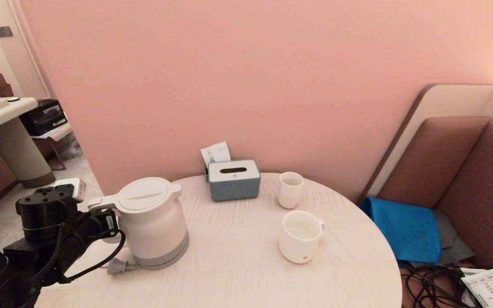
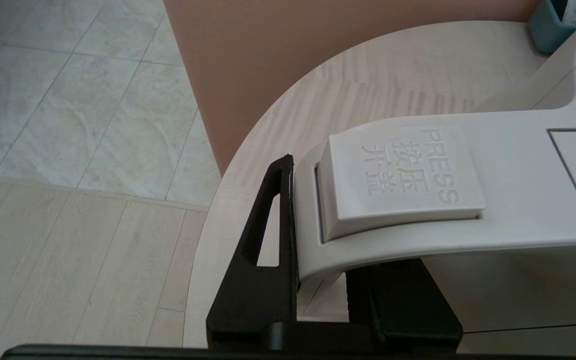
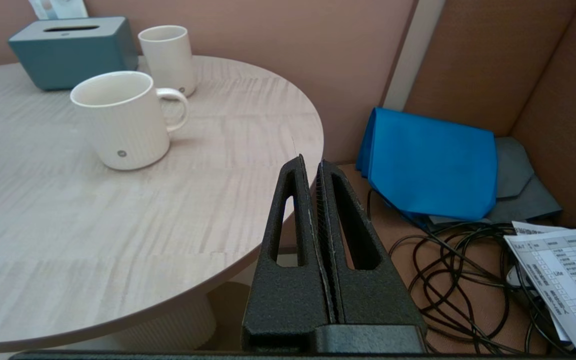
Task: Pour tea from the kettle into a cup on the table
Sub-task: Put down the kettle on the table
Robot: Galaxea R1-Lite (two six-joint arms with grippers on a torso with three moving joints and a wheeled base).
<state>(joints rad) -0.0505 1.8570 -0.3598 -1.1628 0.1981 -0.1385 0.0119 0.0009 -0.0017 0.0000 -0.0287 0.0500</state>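
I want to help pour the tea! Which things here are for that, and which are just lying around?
For the tea job:
kettle, its handle in the left gripper
cup with the side handle
table

Just lying around:
tissue box
smaller cup
blue cloth
black cables
printed paper

The kettle [image 1: 152, 222] looks like smooth matt white plastic with a grey band. The desk [image 1: 238, 265] has a pale wood-grain top, faintly satin. The cup [image 1: 300, 236] seems glazed ceramic, finely ribbed. The right end effector [image 3: 314, 165] is black, with a rough, grainy finish.
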